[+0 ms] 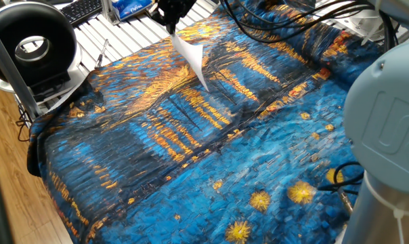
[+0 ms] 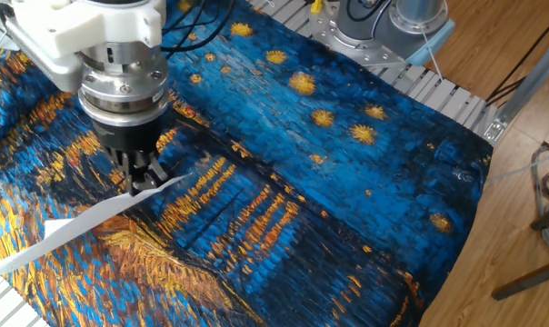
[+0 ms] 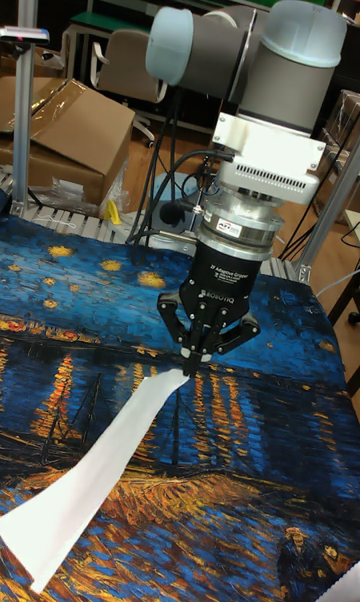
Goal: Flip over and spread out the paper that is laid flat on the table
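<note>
The white paper (image 3: 95,477) hangs from my gripper (image 3: 192,366), pinched at one corner and lifted off the blue and orange table cloth (image 1: 191,156). In one fixed view the paper (image 1: 191,58) droops below the gripper (image 1: 170,30) near the cloth's far edge. From the other side the sheet (image 2: 74,232) stretches left and down from the gripper (image 2: 143,184), edge-on, its far end near the cloth's edge. The gripper is shut on the paper's corner.
A white slatted surface (image 1: 116,41) borders the cloth, with a black ring-shaped device (image 1: 32,44) and a keyboard (image 1: 82,10) beside it. The arm's grey base (image 1: 387,135) fills the right. Cables (image 1: 286,17) cross the far side. Cardboard boxes (image 3: 60,132) stand behind.
</note>
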You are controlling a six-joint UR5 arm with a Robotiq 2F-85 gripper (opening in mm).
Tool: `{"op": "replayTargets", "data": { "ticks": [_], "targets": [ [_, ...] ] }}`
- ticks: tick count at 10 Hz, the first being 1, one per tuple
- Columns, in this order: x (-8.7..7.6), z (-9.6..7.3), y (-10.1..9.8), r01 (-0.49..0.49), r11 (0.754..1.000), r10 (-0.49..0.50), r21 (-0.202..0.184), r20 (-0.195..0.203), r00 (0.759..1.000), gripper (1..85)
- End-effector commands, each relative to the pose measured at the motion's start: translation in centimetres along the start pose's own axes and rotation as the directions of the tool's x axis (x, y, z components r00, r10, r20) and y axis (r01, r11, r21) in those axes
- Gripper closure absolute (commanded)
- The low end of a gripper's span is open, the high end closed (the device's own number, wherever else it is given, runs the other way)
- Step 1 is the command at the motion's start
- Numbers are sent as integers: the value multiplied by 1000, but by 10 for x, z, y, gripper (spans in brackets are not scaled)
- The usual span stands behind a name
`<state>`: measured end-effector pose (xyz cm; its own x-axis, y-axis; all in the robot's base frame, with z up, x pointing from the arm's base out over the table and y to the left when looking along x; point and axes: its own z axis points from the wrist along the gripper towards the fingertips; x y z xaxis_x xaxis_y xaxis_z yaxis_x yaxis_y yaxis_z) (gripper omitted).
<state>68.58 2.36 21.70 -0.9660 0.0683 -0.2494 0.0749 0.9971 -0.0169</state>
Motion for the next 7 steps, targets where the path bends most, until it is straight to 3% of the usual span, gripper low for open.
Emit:
{"op": "replayTargets", "data": {
  "ticks": [1,3,6,7],
  "targets": [
    [-5,-1,7,54,998,-54,-31,21,998,847],
    [0,-2,23,123,988,-123,-93,11,992,847],
    [1,-2,21,180,980,-180,-83,13,984,847],
    [6,-2,18,170,982,-172,-76,-10,985,847]
  ]
}}
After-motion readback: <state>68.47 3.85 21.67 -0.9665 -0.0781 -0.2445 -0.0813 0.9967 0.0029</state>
